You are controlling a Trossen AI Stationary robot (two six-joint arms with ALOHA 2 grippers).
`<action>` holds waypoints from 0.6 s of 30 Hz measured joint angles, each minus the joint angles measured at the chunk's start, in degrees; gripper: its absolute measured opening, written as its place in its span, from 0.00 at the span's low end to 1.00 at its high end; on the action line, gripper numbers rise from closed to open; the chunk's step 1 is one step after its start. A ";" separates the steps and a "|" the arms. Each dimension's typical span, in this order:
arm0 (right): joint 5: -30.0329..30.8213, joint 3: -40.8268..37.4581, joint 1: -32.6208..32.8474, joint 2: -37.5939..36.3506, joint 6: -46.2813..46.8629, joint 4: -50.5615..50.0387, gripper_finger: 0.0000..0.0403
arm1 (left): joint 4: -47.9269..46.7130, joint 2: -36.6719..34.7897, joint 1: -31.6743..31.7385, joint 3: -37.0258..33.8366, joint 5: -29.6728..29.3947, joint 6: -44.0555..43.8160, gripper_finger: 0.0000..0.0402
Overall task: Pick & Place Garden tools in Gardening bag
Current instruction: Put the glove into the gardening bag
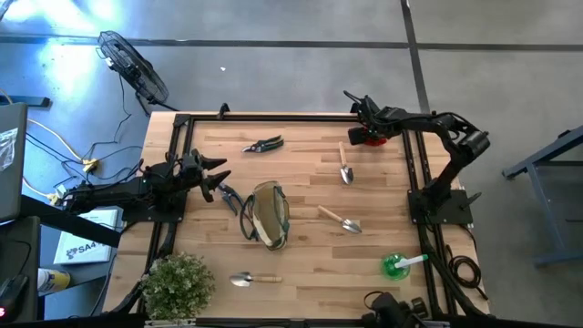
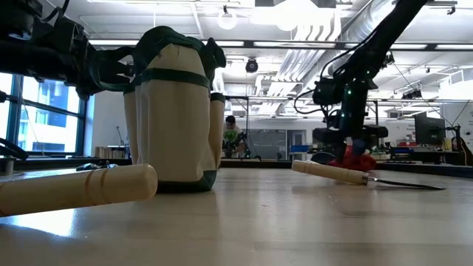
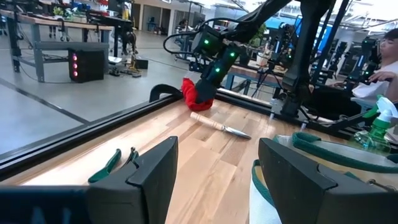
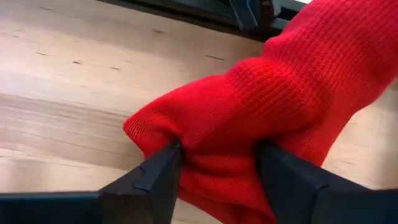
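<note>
The olive-tan gardening bag (image 1: 266, 215) stands on its base at mid-table, mouth up; it also shows in the low view (image 2: 177, 111). My left gripper (image 1: 215, 179) is open and empty beside the bag's left loop handle (image 1: 230, 199); in the left wrist view (image 3: 217, 180) the bag's rim (image 3: 323, 149) is just beyond the fingers. My right gripper (image 1: 363, 135) is at the far right corner, closing on the red glove (image 1: 372, 140). Pruning shears (image 1: 264, 144) and three wooden-handled trowels (image 1: 346, 169) (image 1: 340, 220) (image 1: 253, 279) lie flat on the table, and a green-and-white spray bottle stands upright on it. My right gripper (image 4: 217, 168) is closing on a bunched fold of the red glove (image 4: 211, 140) between its two fingers, at the glove's end nearest the table's middle. The fingers come slanting down from above. The rest of the glove (image 4: 298, 81) lies on the table top.
A bushy green plant (image 1: 178, 282) stands at the near left corner. Black frame rails (image 1: 273, 117) run along the table's far, left and right edges. Bare wood lies between the bag and the far-right trowel. A person sits beyond the table (image 3: 382, 59).
</note>
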 joint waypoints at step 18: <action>0.66 -0.06 1.53 -0.06 -7.63 -1.98 0.01 | -0.17 0.00 0.00 0.01 1.42 -0.74 0.54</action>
